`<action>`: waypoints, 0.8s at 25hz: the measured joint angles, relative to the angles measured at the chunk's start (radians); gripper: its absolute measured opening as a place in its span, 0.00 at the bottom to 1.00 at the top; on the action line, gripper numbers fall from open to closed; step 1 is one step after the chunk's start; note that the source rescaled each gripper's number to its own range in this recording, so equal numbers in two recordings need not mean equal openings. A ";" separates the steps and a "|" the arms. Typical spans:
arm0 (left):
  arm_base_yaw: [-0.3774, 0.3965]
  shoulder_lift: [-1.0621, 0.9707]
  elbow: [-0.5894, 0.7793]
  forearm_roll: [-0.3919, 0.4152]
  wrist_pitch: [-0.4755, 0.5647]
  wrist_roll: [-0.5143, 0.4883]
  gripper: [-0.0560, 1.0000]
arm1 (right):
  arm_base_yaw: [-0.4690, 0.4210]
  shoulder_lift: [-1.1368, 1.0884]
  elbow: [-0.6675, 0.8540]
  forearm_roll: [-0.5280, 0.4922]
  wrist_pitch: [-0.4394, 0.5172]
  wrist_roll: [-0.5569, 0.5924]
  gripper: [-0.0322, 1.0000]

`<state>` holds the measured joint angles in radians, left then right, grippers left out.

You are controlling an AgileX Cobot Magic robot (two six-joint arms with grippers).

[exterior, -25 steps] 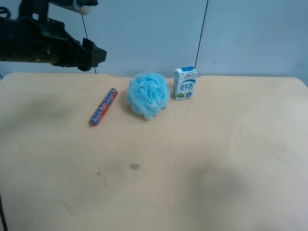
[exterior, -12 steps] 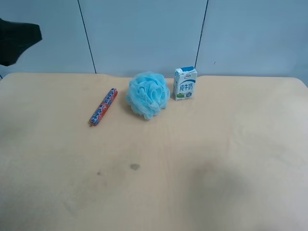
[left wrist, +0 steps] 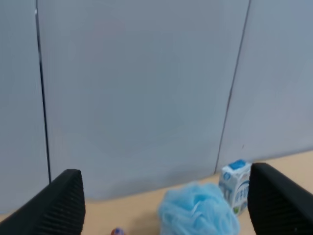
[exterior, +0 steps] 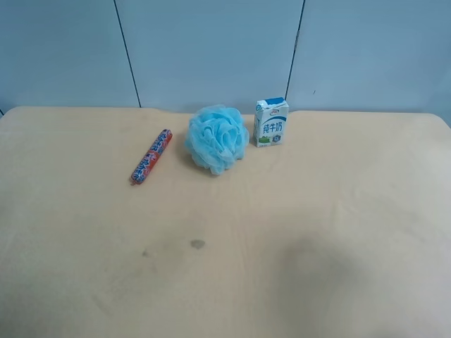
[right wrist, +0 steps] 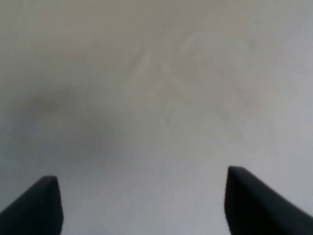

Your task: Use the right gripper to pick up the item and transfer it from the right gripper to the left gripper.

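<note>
The item, a slim red sausage stick (exterior: 151, 156) with a blue-white label, lies on the tan table (exterior: 296, 232), left of the blue bath sponge. Neither arm shows in the exterior high view. In the left wrist view only the sausage's red tip (left wrist: 117, 231) peeks in at the picture's edge. My left gripper (left wrist: 166, 208) is open, its black fingers (left wrist: 58, 203) wide apart, raised and facing the wall, far from the item. My right gripper (right wrist: 142, 210) is open too, with nothing between its black fingertips (right wrist: 34, 208), over a blurred pale surface.
A fluffy blue sponge (exterior: 217, 139) sits mid-table near the back, also seen in the left wrist view as the sponge (left wrist: 198, 213). A small blue-white milk carton (exterior: 271, 122) stands right of it. A grey panelled wall (exterior: 211, 49) rises behind the table's far edge.
The black arm at the exterior high view's upper left has drawn back to the left and left the picture. The sausage, sponge and carton have not moved.
</note>
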<state>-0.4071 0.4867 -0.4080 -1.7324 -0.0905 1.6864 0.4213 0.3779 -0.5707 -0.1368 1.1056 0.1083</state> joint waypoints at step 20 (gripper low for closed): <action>0.000 -0.001 -0.022 -0.002 0.128 -0.315 0.69 | 0.000 0.000 0.000 0.000 0.000 0.000 0.64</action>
<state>-0.4071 0.4853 -0.4304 -1.7342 0.0379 1.3717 0.4213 0.3779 -0.5707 -0.1368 1.1056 0.1083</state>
